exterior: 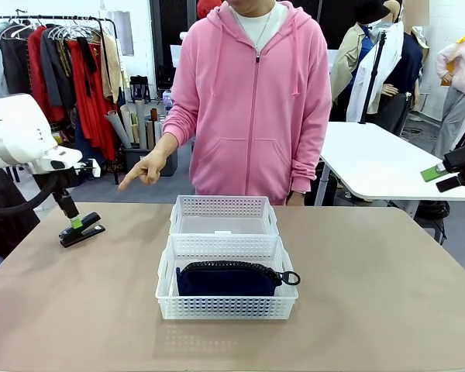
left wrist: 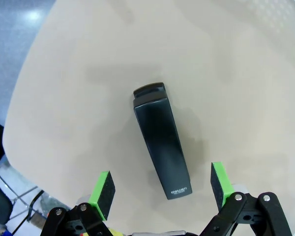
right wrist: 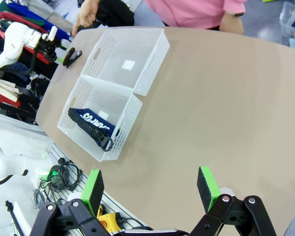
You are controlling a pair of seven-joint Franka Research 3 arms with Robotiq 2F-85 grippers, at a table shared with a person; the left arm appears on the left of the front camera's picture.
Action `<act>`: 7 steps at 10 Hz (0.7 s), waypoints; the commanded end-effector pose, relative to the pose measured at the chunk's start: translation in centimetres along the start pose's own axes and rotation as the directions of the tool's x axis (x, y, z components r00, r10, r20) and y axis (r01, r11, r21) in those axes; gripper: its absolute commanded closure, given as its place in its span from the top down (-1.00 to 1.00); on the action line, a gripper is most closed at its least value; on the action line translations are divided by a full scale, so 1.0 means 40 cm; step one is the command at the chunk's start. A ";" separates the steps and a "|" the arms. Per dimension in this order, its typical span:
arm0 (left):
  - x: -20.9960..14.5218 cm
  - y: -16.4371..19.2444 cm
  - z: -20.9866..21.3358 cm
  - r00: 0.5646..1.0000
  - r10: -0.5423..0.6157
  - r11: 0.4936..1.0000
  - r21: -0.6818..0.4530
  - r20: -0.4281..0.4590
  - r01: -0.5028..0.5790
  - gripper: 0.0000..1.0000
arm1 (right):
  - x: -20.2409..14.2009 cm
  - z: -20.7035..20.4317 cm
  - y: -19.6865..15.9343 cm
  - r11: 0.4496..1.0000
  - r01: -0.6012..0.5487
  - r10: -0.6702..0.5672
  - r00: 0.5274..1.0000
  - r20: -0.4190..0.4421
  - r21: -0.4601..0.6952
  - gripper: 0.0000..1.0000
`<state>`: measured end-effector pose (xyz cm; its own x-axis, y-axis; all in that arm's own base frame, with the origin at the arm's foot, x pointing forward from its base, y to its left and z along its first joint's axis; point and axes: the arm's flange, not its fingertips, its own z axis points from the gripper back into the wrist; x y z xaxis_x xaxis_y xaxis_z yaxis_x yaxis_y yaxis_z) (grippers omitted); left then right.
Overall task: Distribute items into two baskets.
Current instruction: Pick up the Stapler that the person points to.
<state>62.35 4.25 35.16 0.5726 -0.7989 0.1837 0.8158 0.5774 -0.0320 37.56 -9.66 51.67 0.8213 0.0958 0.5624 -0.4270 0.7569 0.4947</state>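
We hold our left gripper (left wrist: 161,183) spread above the black stapler (left wrist: 160,142) lying on the table (exterior: 372,294); a person's hand (exterior: 143,169) points toward it. The navy pouch (exterior: 226,279) sits in the near basket (exterior: 225,308), which touches the far basket (exterior: 223,205). Our right gripper (right wrist: 150,184) hangs spread.

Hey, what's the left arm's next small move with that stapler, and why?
Probably lower the left gripper around the stapler: its fingers stand open above it, the pouch already lies in the near basket, and the far basket holds nothing.
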 end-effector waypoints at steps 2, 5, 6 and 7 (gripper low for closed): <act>-0.010 -0.004 -0.038 0.999 -0.026 1.000 -0.014 0.028 0.026 1.00 | 0.002 0.002 0.002 1.000 -0.002 0.002 1.000 0.005 0.009 1.00; -0.008 0.005 -0.064 0.999 -0.031 1.000 -0.004 0.036 0.031 1.00 | 0.002 0.002 0.002 1.000 -0.002 0.002 1.000 0.005 0.009 1.00; -0.006 0.003 -0.071 0.999 -0.031 0.999 -0.007 0.039 0.031 1.00 | 0.002 0.002 0.002 1.000 -0.002 0.002 1.000 0.005 0.009 1.00; -0.003 0.002 -0.081 0.998 -0.040 0.999 -0.003 0.039 0.040 1.00 | 0.002 0.002 0.002 1.000 -0.002 0.002 1.000 0.005 0.009 1.00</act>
<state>62.80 3.66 32.30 0.5610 -0.8061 0.1884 0.8241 0.5654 -0.0346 37.56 -9.66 51.67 0.8213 0.0958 0.5624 -0.4270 0.7569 0.4947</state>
